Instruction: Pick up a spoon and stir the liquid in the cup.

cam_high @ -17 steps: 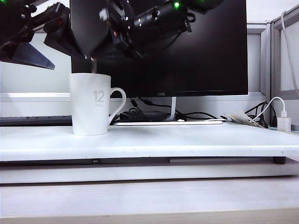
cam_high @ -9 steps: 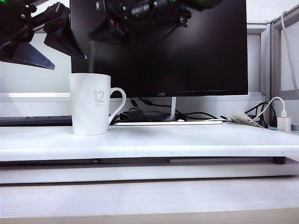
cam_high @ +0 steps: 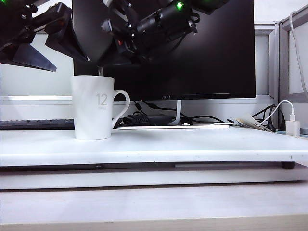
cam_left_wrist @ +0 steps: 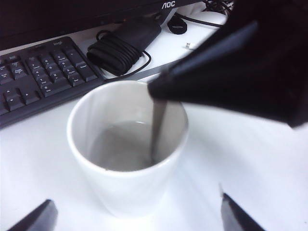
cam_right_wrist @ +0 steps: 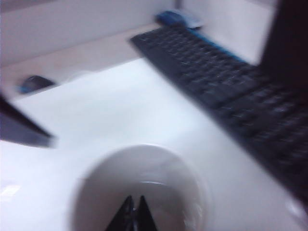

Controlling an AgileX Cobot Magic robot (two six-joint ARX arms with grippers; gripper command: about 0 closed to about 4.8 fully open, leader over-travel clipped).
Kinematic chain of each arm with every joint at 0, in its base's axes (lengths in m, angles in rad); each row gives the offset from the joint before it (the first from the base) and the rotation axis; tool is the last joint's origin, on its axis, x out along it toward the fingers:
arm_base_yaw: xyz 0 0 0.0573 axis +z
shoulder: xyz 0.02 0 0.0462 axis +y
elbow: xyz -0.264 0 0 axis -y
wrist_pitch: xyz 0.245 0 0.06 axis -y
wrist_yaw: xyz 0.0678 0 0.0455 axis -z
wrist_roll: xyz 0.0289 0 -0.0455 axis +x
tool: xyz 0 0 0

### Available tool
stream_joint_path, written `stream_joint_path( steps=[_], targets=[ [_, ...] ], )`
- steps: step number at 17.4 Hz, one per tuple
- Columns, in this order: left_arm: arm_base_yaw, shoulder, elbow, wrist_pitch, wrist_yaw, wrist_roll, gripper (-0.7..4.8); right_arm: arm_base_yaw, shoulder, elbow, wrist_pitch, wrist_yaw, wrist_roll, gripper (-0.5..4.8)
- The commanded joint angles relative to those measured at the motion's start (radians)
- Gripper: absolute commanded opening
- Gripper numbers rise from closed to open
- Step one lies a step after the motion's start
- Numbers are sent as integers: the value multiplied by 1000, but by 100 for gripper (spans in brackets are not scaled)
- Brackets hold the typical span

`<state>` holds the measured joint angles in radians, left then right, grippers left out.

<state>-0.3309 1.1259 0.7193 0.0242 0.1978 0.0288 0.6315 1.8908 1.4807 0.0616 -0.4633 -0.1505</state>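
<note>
While the spoon (cam_left_wrist: pixel 157 130) is standing with its thin grey handle dipping into the pale liquid, the cup (cam_high: pixel 93 108) is sitting upright on the white counter (cam_high: pixel 192 144), in front of the monitor (cam_high: pixel 202 48) and beside the keyboard (cam_left_wrist: pixel 38 72). Directly above the cup's mouth, the right claw (cam_right_wrist: pixel 134 211) is pinching the spoon handle between fully closed tips and pointing it down into the cup. Off to the cup's left and above it, the left claw (cam_left_wrist: pixel 134 216) is hanging wide open, gripping nothing. Stirring looks to be the step in hand, with the pick-up done. The next move is probably letting go of the spoon, gently enough that the cup is not getting nudged or tipped.
</note>
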Motion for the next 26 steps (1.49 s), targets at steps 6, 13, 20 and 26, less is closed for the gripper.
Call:
stream_joint_path(
  steps=[6, 13, 20, 26],
  targets=[
    [1, -3, 3, 7, 1, 1, 479, 2, -5, 5, 221, -107, 1, -1],
    [1, -3, 3, 7, 1, 1, 479, 0, -5, 4, 152, -89, 1, 102],
    [1, -3, 3, 12, -3, 2, 479, 0, -8, 5, 156, -89, 1, 326],
    [2, -197, 5, 111, -75, 24, 479, -44, -213, 4, 140, 70, 2, 325]
  ],
)
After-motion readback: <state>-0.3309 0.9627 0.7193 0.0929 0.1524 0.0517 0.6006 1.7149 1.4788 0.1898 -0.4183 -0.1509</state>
